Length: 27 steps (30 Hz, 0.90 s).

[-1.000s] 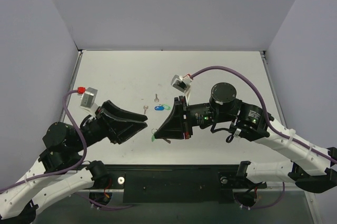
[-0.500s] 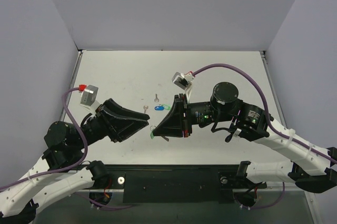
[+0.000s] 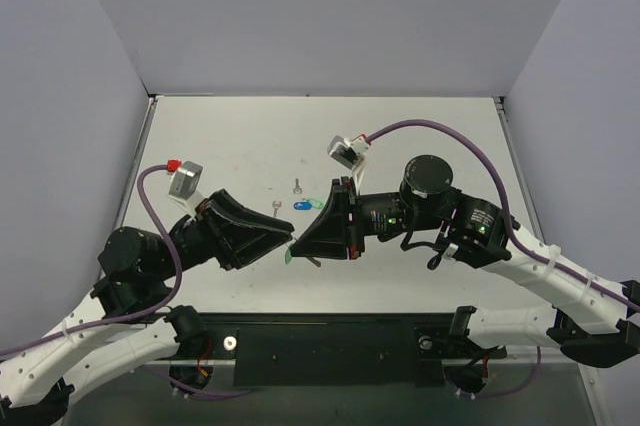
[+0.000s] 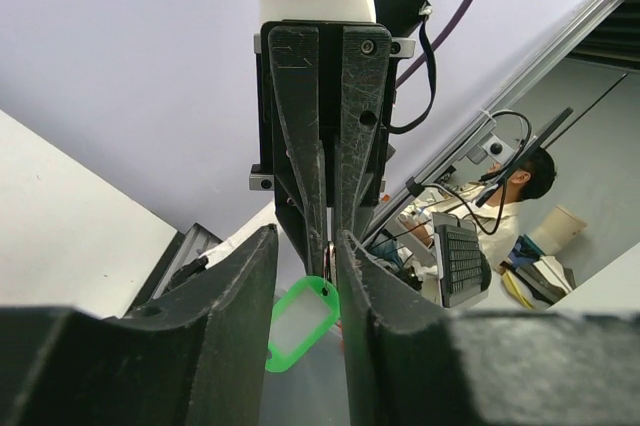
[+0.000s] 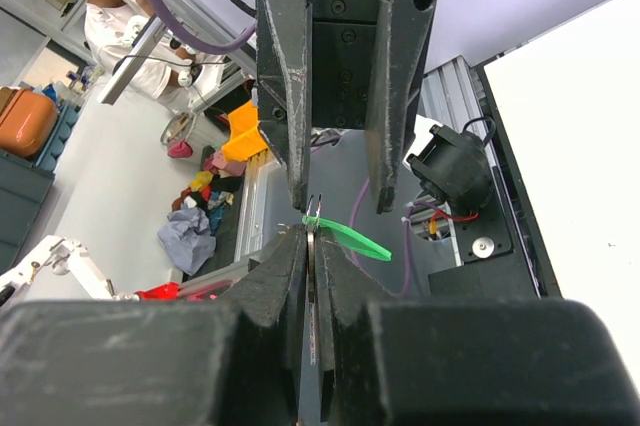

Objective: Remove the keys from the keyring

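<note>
The right gripper point(image 5: 310, 242) is pinched tight on a key on the thin metal keyring point(image 5: 312, 208), with a green tag point(image 4: 300, 321) dangling from it (seen edge-on from the right wrist). The left gripper point(image 4: 305, 242) faces it, fingers apart on either side of the ring. Bare keys point(image 3: 297, 186) and a blue key point(image 3: 302, 205) tag lie on the table point(image 3: 430, 126) just behind
</note>
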Available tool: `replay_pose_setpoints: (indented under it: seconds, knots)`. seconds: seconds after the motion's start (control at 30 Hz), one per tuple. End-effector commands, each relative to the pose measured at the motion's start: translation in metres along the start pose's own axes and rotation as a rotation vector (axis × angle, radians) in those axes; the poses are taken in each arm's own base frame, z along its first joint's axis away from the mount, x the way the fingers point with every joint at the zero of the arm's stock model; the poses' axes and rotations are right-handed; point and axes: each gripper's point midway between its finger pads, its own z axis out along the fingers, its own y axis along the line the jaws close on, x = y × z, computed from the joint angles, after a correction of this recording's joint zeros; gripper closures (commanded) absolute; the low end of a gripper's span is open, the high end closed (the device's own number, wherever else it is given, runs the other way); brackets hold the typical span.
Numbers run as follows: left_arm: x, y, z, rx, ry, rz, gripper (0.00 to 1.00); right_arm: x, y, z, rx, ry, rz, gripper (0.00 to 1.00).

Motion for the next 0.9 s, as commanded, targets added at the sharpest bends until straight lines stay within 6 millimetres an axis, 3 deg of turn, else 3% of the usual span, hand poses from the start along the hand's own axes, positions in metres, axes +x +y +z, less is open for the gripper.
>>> replay_pose_setpoints:
  seconds: [0.0, 0.2, 0.33, 0.43, 0.67, 0.87]
  knots:
    - [-0.003, -0.015, 0.002, 0.069, 0.002, 0.008, 0.64, -0.019, 0.013, -0.002, -0.039, -0.063, -0.051, 1.0]
    - [0.001, -0.016, 0.003, 0.072, 0.024, 0.004, 0.67, -0.021, 0.011, -0.003, -0.028, -0.072, -0.056, 1.0]
    - [0.004, -0.017, 0.004, 0.077, 0.035, -0.002, 0.75, -0.02, 0.01, -0.004, -0.027, -0.073, -0.056, 1.0]
    - [0.004, -0.017, 0.006, 0.076, 0.034, -0.009, 1.0, -0.02, 0.01, -0.004, -0.027, -0.072, -0.054, 1.0]
    - [-0.001, -0.011, 0.003, 0.021, 0.0, -0.01, 1.0, -0.019, 0.01, -0.006, -0.021, -0.079, -0.041, 1.0]
    - [-0.01, -0.002, 0.001, -0.045, -0.049, -0.006, 1.0, -0.02, 0.013, -0.009, -0.041, -0.111, -0.027, 0.79]
